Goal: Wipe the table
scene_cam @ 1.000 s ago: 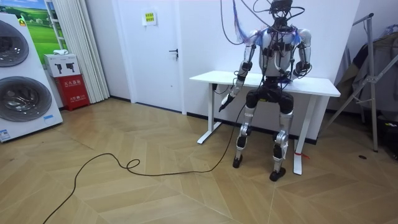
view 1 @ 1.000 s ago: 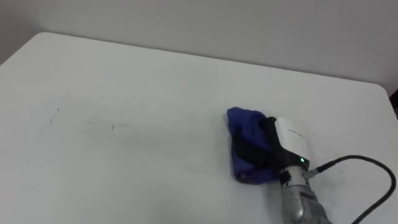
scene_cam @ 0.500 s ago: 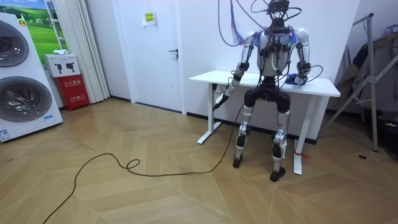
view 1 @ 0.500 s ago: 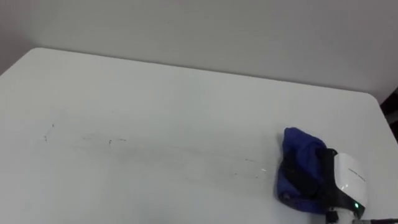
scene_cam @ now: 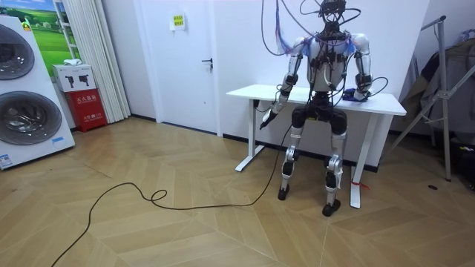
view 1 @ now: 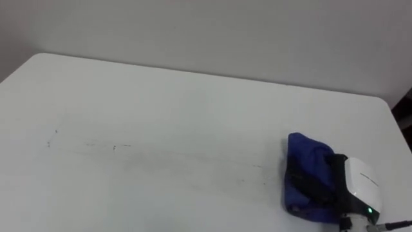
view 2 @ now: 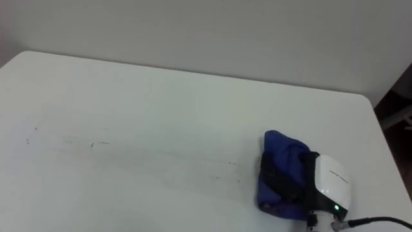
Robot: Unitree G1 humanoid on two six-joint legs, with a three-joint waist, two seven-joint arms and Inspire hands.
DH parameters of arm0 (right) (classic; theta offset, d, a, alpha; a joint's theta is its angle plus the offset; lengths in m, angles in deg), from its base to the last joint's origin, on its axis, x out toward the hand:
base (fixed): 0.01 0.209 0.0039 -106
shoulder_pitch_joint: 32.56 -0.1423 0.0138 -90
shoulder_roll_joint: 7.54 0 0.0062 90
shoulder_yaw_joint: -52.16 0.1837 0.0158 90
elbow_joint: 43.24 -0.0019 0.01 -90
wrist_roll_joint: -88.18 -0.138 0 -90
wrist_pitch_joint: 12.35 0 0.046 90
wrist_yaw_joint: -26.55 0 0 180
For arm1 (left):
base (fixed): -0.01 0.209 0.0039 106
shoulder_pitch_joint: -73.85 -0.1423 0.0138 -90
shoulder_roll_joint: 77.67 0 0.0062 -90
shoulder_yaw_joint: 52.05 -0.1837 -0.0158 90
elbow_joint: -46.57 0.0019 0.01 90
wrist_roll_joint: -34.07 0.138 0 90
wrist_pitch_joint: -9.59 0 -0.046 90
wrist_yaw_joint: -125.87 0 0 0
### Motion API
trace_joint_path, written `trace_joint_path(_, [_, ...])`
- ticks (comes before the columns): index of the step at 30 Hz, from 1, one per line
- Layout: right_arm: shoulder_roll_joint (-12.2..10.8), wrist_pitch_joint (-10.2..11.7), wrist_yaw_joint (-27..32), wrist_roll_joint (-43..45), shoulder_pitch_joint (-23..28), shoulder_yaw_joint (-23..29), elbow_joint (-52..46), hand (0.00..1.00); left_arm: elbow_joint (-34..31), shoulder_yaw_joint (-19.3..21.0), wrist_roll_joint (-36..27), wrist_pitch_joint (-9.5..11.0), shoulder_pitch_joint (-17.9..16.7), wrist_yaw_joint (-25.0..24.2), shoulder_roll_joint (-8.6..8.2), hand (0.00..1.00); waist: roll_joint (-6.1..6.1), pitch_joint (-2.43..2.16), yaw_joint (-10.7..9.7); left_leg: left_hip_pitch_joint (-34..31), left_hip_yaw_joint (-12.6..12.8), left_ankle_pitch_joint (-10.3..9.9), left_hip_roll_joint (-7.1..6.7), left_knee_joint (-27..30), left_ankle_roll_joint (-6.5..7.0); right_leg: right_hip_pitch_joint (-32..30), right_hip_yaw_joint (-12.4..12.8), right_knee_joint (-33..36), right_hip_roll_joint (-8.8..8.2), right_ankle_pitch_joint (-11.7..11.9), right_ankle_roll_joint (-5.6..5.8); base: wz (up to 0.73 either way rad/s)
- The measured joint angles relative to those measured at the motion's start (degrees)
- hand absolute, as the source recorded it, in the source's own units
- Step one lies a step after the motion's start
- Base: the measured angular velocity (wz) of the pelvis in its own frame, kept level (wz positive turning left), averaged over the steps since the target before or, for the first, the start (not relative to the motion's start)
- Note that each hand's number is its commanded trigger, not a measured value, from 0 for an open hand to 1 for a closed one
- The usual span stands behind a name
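Now, cloth (view 1: 301, 169) in right robot hand (view 1: 358, 187)

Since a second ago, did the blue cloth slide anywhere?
Yes. The crumpled blue cloth in the right hand slid right, away from the faint dark marks on the white table, toward its right edge.

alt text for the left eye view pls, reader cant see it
The robot's right hand grips a crumpled blue cloth on the white table, near its right edge. Faint dark marks dot the tabletop's left part.
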Motion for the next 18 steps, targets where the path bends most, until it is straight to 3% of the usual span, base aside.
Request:
trace_joint_path(10, [0.93,-0.82,-3.52,0.15,1.11,-0.22,-4.0,0.0,0.68,0.01,-1.35,0.3,0.8,-0.89,0.0,0.0,0.01,0.28,-0.38,0.47,0.76,0.03,0.03,-0.8,-0.03,-0.23,0.64,-0.02,0.01,0.0,0.0,-0.03])
trace_joint_path(18, [0.85,-1.76,-5.66,-0.27,0.93,0.35,-7.32,0.0,1.04,0.07,-4.71,1.05,1.93,-1.98,-0.11,0.0,-0.39,0.82,-0.34,0.51,1.77,0.03,0.11,-1.13,-0.02,-1.37,1.63,0.36,-0.01,-0.01,0.0,-0.07])
